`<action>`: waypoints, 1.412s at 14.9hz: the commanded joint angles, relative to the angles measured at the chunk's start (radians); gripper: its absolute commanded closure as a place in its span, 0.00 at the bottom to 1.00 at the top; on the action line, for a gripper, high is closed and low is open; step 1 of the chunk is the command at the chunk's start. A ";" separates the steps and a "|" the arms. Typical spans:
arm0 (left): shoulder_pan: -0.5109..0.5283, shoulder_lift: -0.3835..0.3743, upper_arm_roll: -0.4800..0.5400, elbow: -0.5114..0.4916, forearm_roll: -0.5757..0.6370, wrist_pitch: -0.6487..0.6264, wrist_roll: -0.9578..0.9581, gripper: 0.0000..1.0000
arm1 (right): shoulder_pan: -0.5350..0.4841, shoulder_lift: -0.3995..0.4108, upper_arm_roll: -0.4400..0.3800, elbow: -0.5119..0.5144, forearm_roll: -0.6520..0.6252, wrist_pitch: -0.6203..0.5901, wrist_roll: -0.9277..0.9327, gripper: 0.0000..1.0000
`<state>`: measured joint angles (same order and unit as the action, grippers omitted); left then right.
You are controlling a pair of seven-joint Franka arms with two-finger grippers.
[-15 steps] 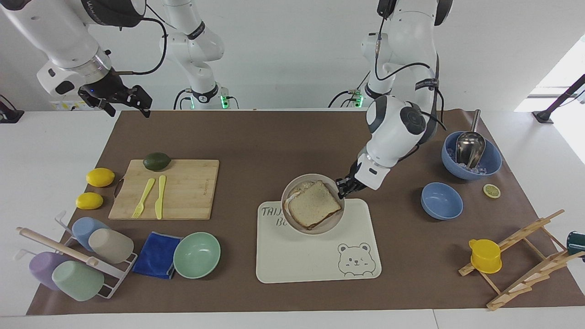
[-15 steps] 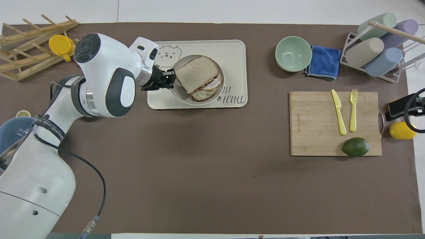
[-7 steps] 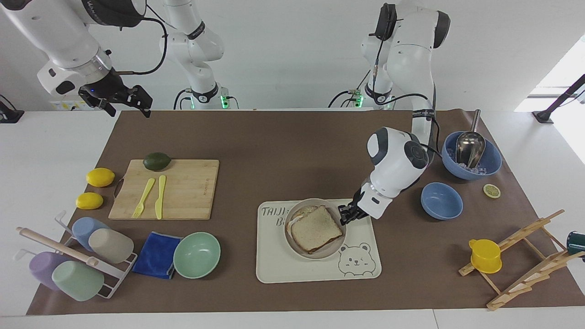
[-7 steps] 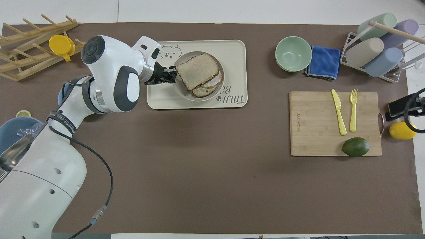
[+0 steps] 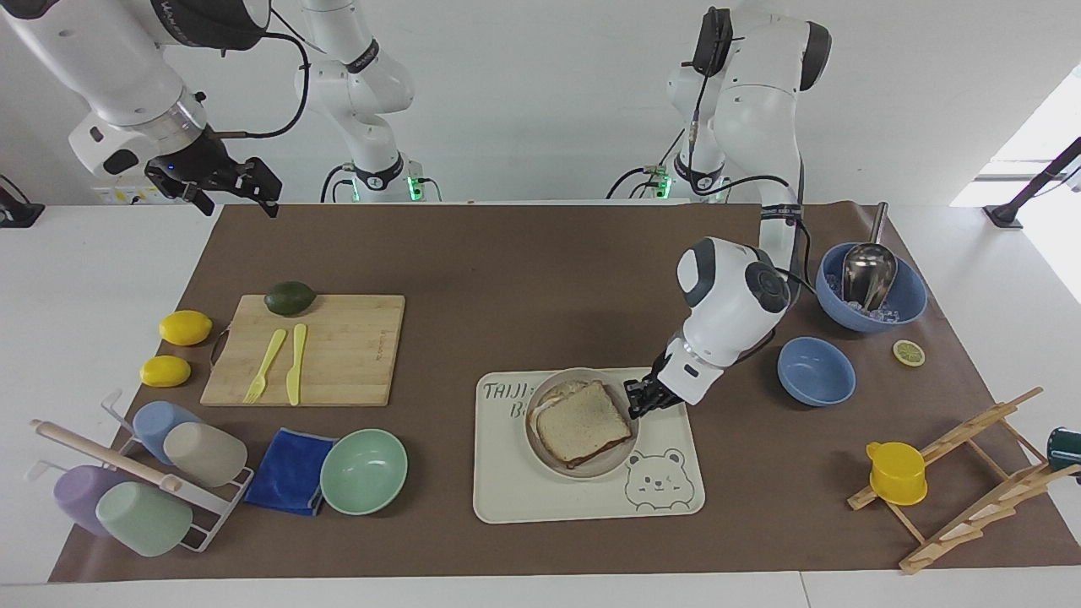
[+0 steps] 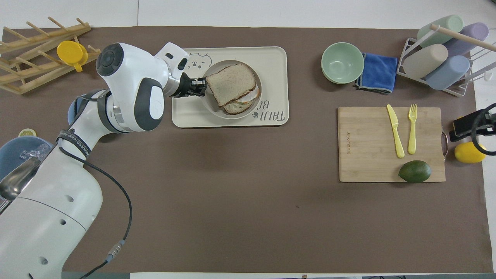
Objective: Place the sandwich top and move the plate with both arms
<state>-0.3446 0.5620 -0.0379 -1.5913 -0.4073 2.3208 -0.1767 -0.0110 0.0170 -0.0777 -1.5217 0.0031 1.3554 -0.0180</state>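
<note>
Facing view
Left gripper (image 5: 635,404): down at the plate's rim, on the side toward the left arm's end of the table, fingers pinched together on that rim.
Plate (image 5: 549,456): sits on the tray (image 5: 583,498), at the half of it nearer the robots.
Top slice (image 5: 583,422): lies on the plate, capping the sandwich; a paler slice peeks out from under it at the edge nearer the robots.
Right gripper (image 5: 228,186): the right arm waits, its gripper hanging up over the middle of the brown mat's side edge, jaws apart and holding nothing.
Board (image 5: 338,350): toward the right arm's end, carrying an avocado (image 5: 290,298), a yellow fork (image 5: 264,365) and a knife (image 5: 295,363).
Green bowl (image 5: 364,471): beside the tray, toward the right arm's end.

Overhead view
Left gripper (image 6: 200,86): comes in from the side and meets the plate (image 6: 207,110) edge, fingertips shut on the rim.
Top slice (image 6: 231,83): slightly askew on the stack, filling showing at the edge nearer the robots.
Tray (image 6: 271,62): bear print just beside the left wrist.
Right gripper (image 6: 465,126): only part of it shows at the frame edge, over a lemon (image 6: 468,153).
</note>
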 commanded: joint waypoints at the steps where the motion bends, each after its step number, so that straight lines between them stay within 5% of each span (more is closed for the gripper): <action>1: 0.001 -0.005 0.001 -0.010 -0.027 0.026 0.040 0.52 | -0.001 -0.028 -0.004 -0.034 0.008 0.018 -0.016 0.00; 2: 0.001 -0.005 0.001 -0.012 -0.027 0.029 0.040 0.10 | -0.001 -0.028 -0.004 -0.034 0.008 0.018 -0.016 0.00; 3: 0.002 -0.005 0.001 -0.010 -0.025 0.023 0.040 0.00 | -0.001 -0.028 -0.004 -0.034 0.008 0.018 -0.016 0.00; 12: 0.030 -0.086 0.087 0.053 0.018 -0.182 0.040 0.00 | -0.001 -0.028 -0.004 -0.034 0.008 0.018 -0.016 0.00; 17: 0.032 -0.241 0.133 0.048 0.295 -0.404 0.033 0.00 | -0.001 -0.028 -0.004 -0.034 0.008 0.018 -0.016 0.00; 21: 0.030 -0.396 0.151 0.013 0.387 -0.567 0.029 0.00 | -0.001 -0.028 -0.004 -0.034 0.008 0.018 -0.016 0.00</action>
<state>-0.3111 0.2581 0.1103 -1.5244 -0.0663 1.8085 -0.1463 -0.0108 0.0170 -0.0777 -1.5217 0.0031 1.3554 -0.0180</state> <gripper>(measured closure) 0.000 0.000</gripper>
